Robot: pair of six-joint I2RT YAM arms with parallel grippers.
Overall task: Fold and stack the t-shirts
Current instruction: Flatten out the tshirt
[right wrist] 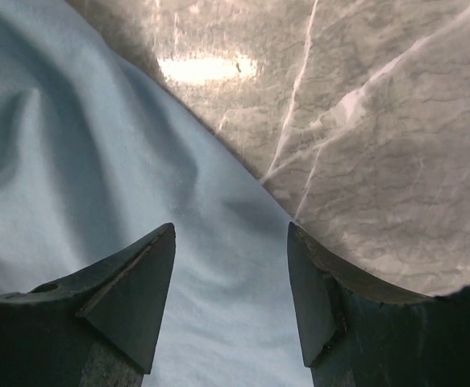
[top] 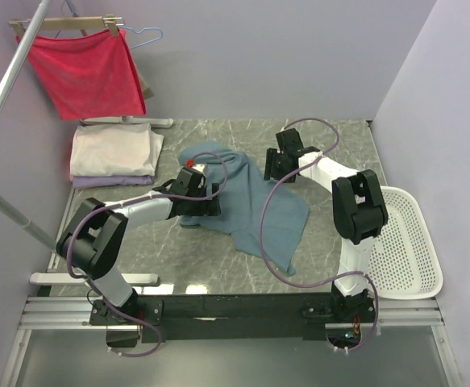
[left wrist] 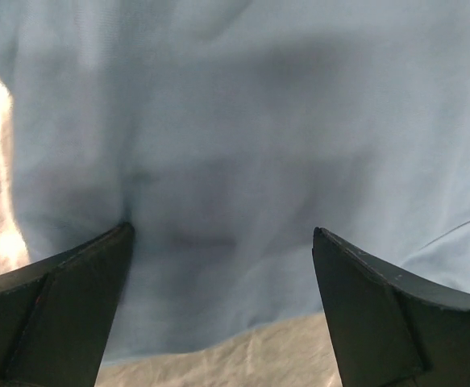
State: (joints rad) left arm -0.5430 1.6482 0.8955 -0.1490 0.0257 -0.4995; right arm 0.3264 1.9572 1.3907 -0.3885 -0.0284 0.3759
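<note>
The dusty teal-blue t-shirt [top: 255, 205] lies crumpled and spread on the marble table, mid-field. My left gripper [top: 217, 195] is open, low over the shirt's left part; in the left wrist view [left wrist: 222, 242] the blue cloth [left wrist: 243, 145] fills the gap between the fingers, with its hem just below. My right gripper [top: 273, 172] is open at the shirt's upper right edge; in the right wrist view [right wrist: 230, 234] the fingers straddle the cloth edge [right wrist: 97, 185]. A folded cream-white shirt [top: 112, 149] lies on a folded lavender one [top: 110, 181] at the far left.
A red cloth [top: 89, 74] hangs on a wooden hanger at the back left, beside a slanted metal rail [top: 9, 81]. A white perforated basket [top: 408, 242] stands at the right edge. Bare marble table [right wrist: 380, 121] shows to the right of the shirt.
</note>
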